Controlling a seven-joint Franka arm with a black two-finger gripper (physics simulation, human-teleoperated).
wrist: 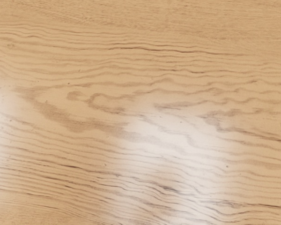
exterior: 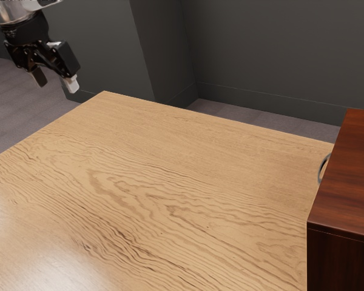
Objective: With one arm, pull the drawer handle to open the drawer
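The tool (exterior: 54, 79) hung released, its two fingers apart and holding nothing, high above the far corner of the worktop (exterior: 151, 182) at the exterior view's upper left. The dark red-brown cabinet (exterior: 347, 182) stood at the worktop's edge on the exterior view's right. Its grey drawer handle (exterior: 321, 167) curved out from the side facing the tool, well apart from it. Pale wood grain (wrist: 140, 112) lay beneath the hand.

1. A light wooden table (exterior: 158, 182) is stretching wide, its wavy grain catching pale glare;
2. A dark reddish cabinet (exterior: 352, 176) is standing at its edge, on the exterior view's right.
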